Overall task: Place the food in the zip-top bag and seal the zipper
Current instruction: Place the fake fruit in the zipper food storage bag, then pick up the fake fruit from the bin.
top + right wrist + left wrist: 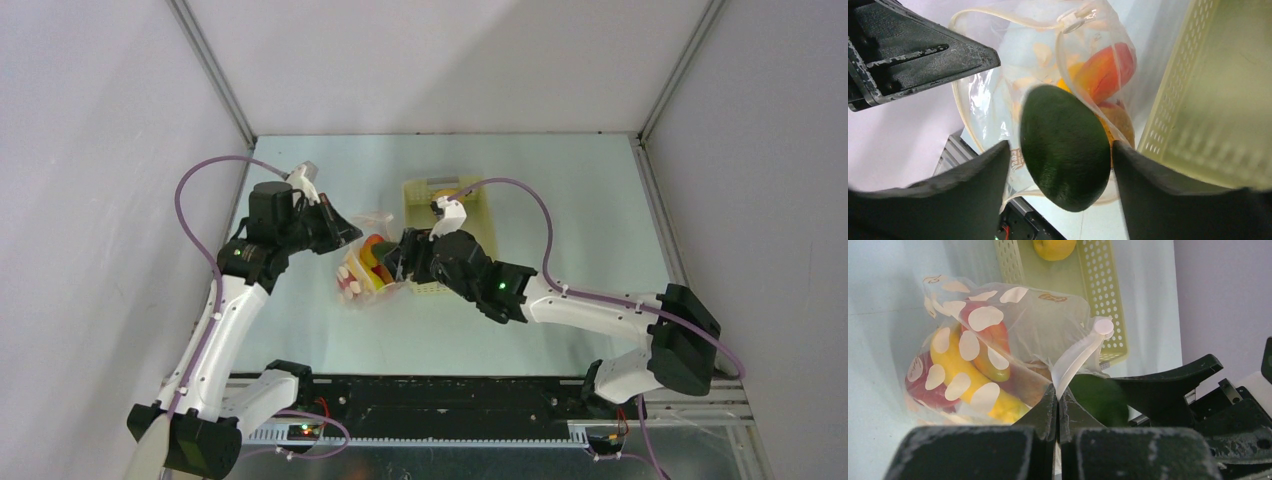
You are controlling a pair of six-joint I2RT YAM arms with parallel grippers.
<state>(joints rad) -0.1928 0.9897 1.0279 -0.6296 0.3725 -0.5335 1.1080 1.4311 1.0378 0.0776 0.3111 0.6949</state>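
The zip-top bag [365, 272] stands mouth-up on the table with a yellow banana [955, 377] and red round fruits [923, 387] inside. My left gripper [1057, 392] is shut on the bag's white zipper [1075, 360] and holds the mouth up; it is left of the bag in the top view [345, 235]. My right gripper [1060, 150] is at the bag's mouth with its jaws spread. The dark green oval piece [1063, 145] lies between them, with a gap showing at the left finger. It hangs over the open bag [998, 100], above a red fruit [1108, 70].
The pale yellow perforated basket [470, 220] stands to the right of the bag, close to my right gripper. It holds one yellow fruit [1054, 247]. Its wall [1168, 110] is right beside my right finger. White enclosure walls ring the table.
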